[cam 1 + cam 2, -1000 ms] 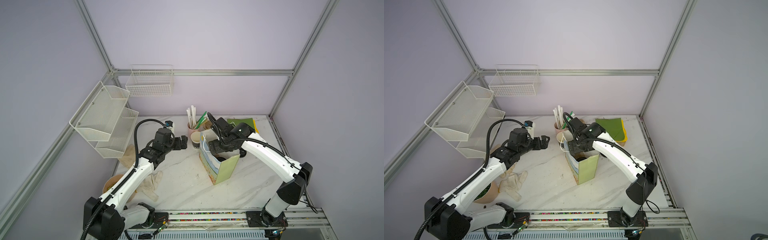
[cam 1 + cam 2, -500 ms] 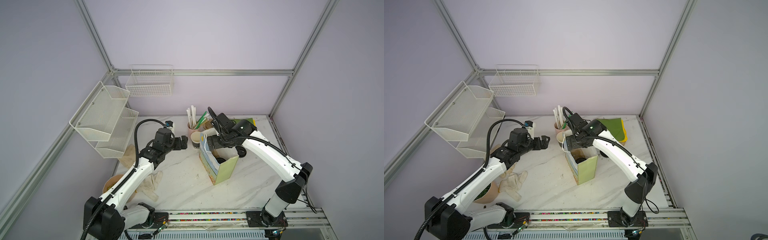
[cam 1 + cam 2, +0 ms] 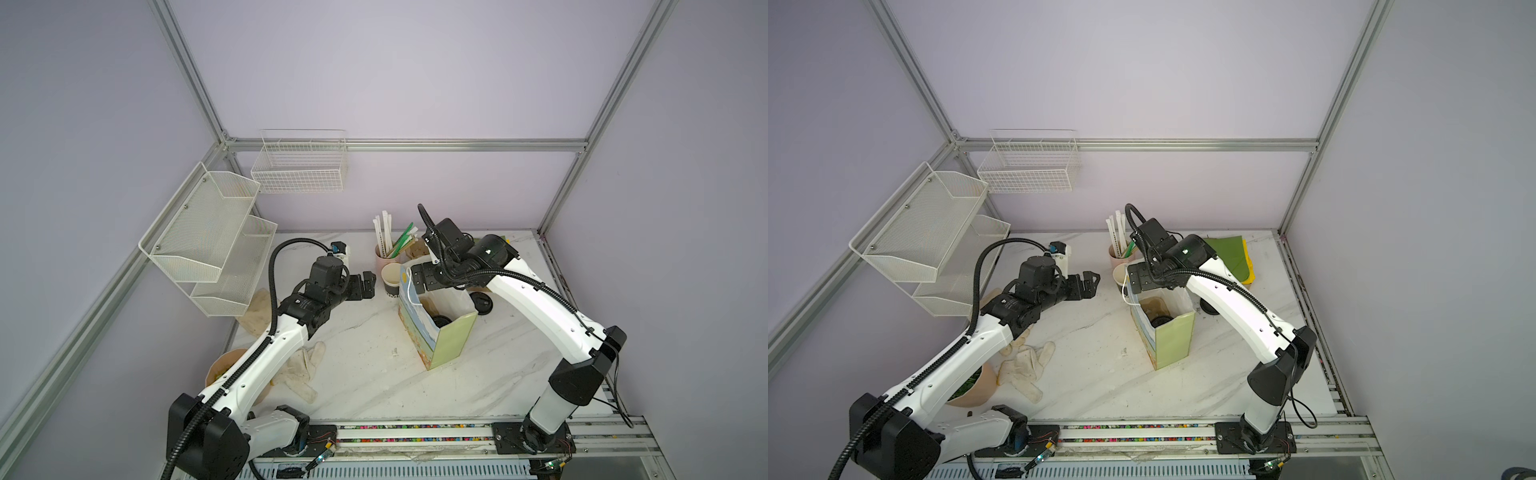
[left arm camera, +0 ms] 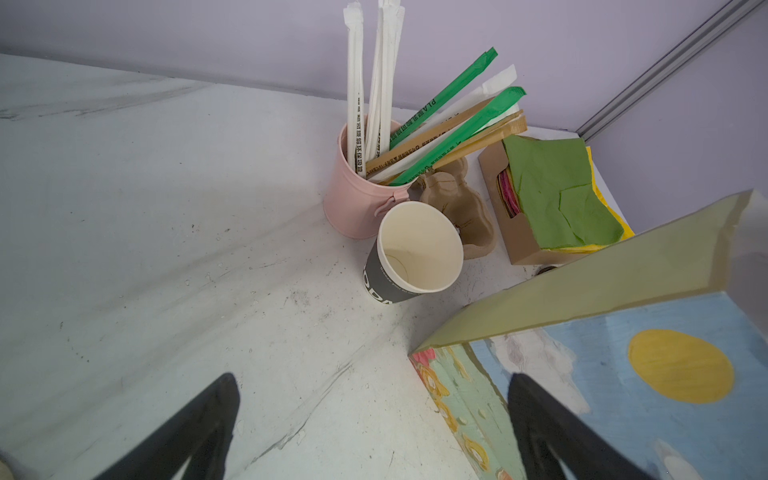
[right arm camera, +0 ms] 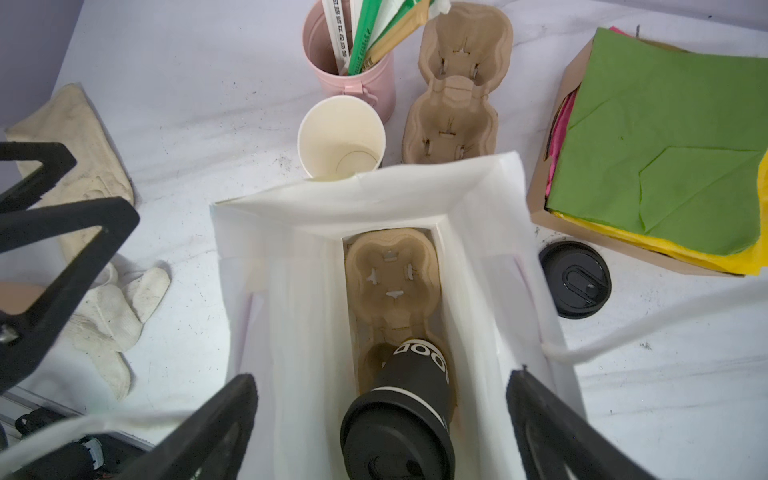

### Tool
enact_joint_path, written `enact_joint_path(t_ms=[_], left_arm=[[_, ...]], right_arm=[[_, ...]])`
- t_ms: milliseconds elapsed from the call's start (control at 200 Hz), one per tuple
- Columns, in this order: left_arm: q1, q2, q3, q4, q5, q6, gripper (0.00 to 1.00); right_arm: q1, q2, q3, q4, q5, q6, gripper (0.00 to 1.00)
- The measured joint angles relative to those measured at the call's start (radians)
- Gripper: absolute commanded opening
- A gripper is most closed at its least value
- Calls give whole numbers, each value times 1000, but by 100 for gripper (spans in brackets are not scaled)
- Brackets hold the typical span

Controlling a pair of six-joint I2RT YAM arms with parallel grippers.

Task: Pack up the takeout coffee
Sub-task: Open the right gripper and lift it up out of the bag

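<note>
1. Sitting inside the paper bag, the takeout coffee stands with its black lid on, in one socket of a cardboard carrier that lies on the bag's floor. In both top views only its lid shows, down in the bag's mouth.
2. The bag stands upright and open near the middle of the surface, somewhat toward the far edge.
3. The right tool hangs above the far end of the bag's mouth, its jaws wide and holding nothing, clear of the cup below.
4. The left tool hovers over bare surface just left of the bag, jaws also wide with nothing between them.
5. A lidless black cup stands just beyond the bag's far end, touching or nearly touching the pink cup of straws behind it.
6. A second carrier lies beside the pink cup toward the far edge.
7. A loose black lid lies flat on the surface to the right of the bag, just in front of a cardboard box of green and yellow napkins near the far right corner.
8. A pair of pale gloves lies toward the near left corner.
</note>
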Motion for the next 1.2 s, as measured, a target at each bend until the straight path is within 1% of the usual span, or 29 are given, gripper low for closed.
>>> enact_joint_path(t_ms=[300, 510, 670, 825, 1055, 1200], left_arm=[[0, 0, 0, 0, 0, 0, 100], [0, 0, 0, 0, -1, 0, 100], [0, 0, 0, 1, -1, 0, 100], [0, -6, 0, 9, 0, 0, 100], [0, -5, 2, 33, 21, -3, 100], [0, 45, 60, 18, 36, -3, 100]], right_arm=[[0, -54, 16, 75, -47, -26, 97], [0, -126, 18, 145, -93, -45, 97], [0, -196, 17, 202, -94, -63, 97], [0, -290, -6, 253, -55, -68, 97], [0, -401, -64, 287, 75, -58, 97], [0, -463, -119, 300, 134, -48, 97]])
